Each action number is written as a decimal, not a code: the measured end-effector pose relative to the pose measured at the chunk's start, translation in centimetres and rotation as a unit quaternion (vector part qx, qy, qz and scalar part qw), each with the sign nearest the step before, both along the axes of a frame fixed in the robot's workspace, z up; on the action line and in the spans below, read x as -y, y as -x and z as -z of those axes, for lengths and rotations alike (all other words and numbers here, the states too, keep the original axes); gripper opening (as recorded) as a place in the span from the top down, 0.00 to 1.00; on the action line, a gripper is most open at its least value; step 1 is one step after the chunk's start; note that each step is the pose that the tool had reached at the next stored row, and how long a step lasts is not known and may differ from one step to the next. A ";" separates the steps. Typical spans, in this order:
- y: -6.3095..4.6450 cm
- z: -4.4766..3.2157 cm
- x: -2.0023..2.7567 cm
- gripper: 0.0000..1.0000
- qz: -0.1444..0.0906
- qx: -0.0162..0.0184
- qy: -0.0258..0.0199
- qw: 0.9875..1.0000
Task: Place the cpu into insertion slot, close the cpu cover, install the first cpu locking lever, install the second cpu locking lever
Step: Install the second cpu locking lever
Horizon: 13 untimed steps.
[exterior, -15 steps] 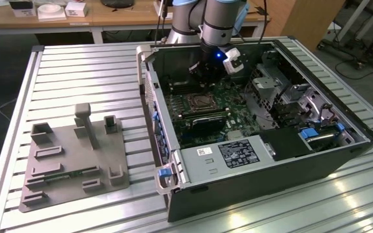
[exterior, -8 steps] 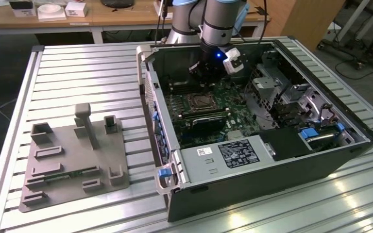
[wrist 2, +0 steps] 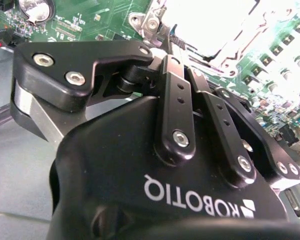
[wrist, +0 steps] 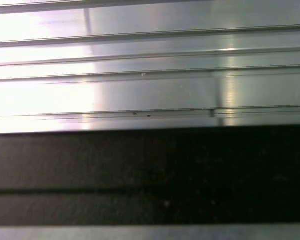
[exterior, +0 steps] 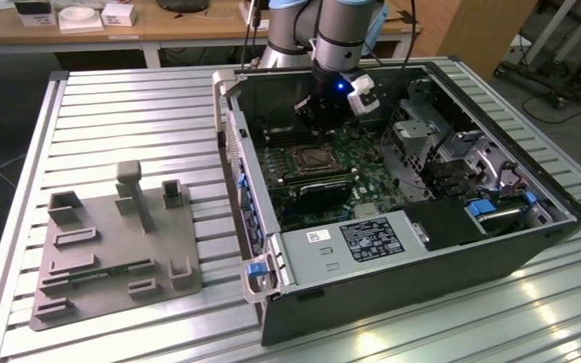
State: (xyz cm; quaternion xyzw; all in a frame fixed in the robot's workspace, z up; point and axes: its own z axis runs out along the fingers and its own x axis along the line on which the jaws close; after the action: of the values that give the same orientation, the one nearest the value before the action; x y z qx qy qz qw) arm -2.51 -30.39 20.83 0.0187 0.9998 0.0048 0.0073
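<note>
Fingers: in the second wrist view the gripper (wrist 2: 172, 42) has its black fingers (wrist 2: 176, 95) drawn together at the tips, which meet right at the edge of the socket; whether they pinch a thin part there, I cannot tell.
Gripper in the case: in the exterior view the gripper (exterior: 319, 121) reaches down into the open computer case (exterior: 532, 189), its tip just above the far edge of the insertion slot (exterior: 314, 161).
Insertion slot: a square black-rimmed socket on the green motherboard (exterior: 371, 162), between the arm and the long narrow memory slots (exterior: 316, 184).
Cpu cover: in the second wrist view the silvery metal frame (wrist 2: 225, 35) lies over the socket, strongly lit, just beyond the fingertips; whether it is fully down is unclear.
Cpu: the washed-out bright square inside the frame hides whether the chip sits in the socket.
Arm: the grey robot arm (exterior: 336, 30) stands above the socket, with a small blue light at its wrist.
Power supply: a light grey box with a label (exterior: 371, 238), on the near side of the socket.
Fixture: a grey tray (exterior: 119, 257) on the slatted aluminium table (exterior: 119, 113), outside the case and well apart from the socket.
Table surface: metal slats (wrist: 150, 75) and a dark band in the first wrist view.
</note>
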 end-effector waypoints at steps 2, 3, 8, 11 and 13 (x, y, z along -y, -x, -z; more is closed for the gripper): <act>0.0 0.00 0.00 0.90 0.000 0.000 0.000 1.000; 0.0 0.00 0.00 0.90 0.000 0.000 0.000 1.000; 0.0 0.00 0.00 0.90 0.000 0.000 0.000 1.000; 0.0 0.00 0.00 0.90 0.000 0.000 0.000 1.000; 0.0 0.00 0.00 0.90 0.000 0.000 -0.001 1.000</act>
State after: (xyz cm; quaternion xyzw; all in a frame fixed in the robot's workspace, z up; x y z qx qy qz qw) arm -2.51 -30.39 20.83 0.0187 0.9998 0.0053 0.0073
